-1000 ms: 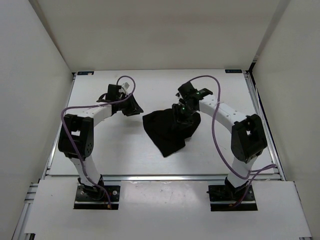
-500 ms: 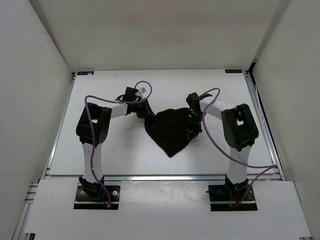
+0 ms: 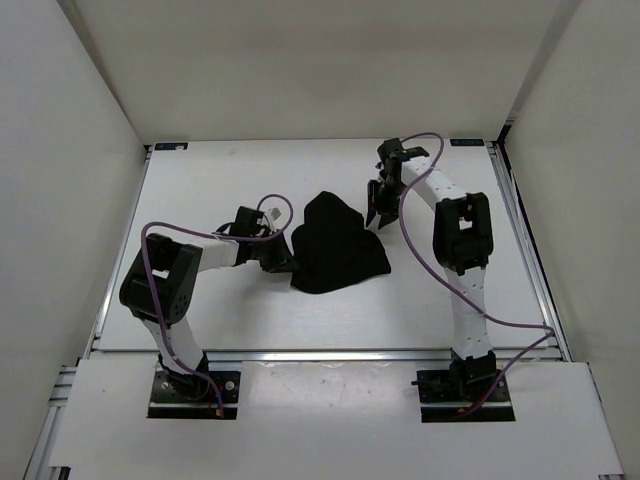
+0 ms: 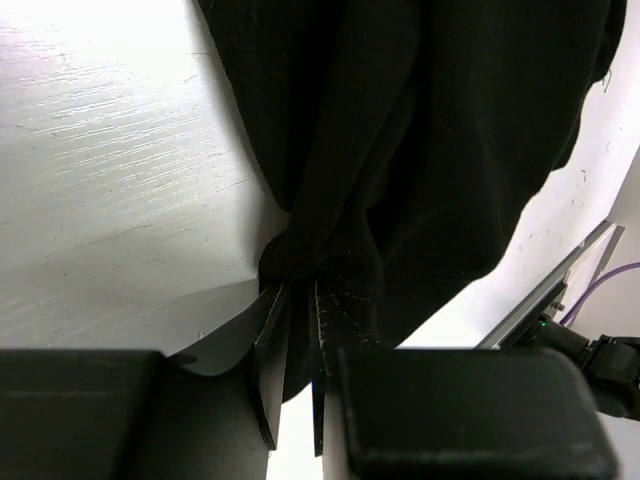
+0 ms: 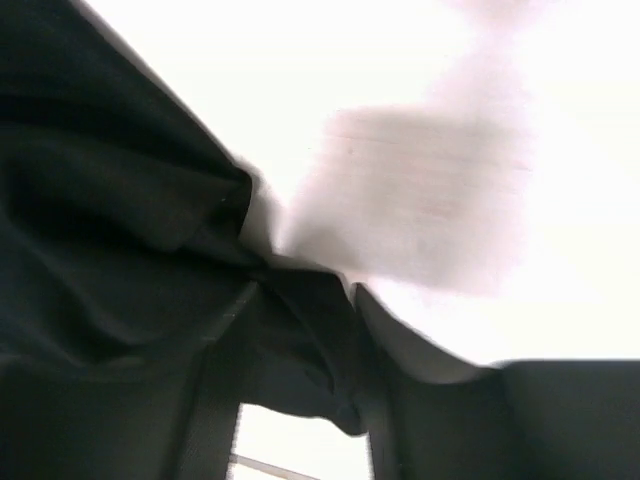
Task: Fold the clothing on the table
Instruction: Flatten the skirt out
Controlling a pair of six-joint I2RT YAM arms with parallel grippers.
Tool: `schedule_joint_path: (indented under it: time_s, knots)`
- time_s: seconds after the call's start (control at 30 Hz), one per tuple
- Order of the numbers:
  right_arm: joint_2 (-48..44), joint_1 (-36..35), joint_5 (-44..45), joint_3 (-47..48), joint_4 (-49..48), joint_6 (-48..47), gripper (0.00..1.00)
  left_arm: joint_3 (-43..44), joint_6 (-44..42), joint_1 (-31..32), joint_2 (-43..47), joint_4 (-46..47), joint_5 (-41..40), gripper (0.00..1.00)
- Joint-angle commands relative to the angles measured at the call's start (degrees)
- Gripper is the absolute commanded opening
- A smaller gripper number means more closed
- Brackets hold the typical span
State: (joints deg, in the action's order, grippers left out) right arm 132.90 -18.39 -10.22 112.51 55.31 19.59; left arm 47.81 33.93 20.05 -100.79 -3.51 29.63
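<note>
Two arms meet the cloth (image 3: pixel 335 245) on the bench (image 3: pixel 200 190): my left fingers (image 3: pixel 284 262) pinch a fold narrowly; right fingers (image 3: pixel 378 212) straddle fabric, and I cannot tell their grip.

The table (image 3: pixel 200 200) is a white, flat rectangular top with an aluminium rail (image 3: pixel 320 353) along its near edge and a small black tab (image 3: pixel 170 146) at the far left corner (a matching one sits at the far right). Directly on it lies the clothing (image 3: pixel 335 245), a plain black garment bunched into a creased heap a little right of the middle, narrower at its far end than its near edge.
</note>
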Motion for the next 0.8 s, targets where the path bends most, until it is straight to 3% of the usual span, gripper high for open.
schedule_joint_path:
  time_s: [0.0, 0.17, 0.4, 0.77]
  knots:
    - [-6.85, -1.64, 7.31, 1.41, 4.54, -1.05, 0.52, 0.79, -0.27, -0.19, 1.48, -1.06, 0.17, 0.25]
    - [-15.55, -5.5, 14.86, -9.91, 6.13, -1.23, 0.53, 3.16, 0.61, 0.07, 1.39, -1.33, 1.22, 0.26]
    - [-19.52, -8.33, 14.61, -24.25, 0.51, -0.35, 0.48, 1.5, 0.43, -1.07, 2.97, -1.76, 1.84, 0.26]
    - [-17.33, -6.48, 15.4, -23.83, -1.78, -1.49, 0.41, 0.61, 0.26, -2.39, 4.29, -2.12, 1.58, 0.27]
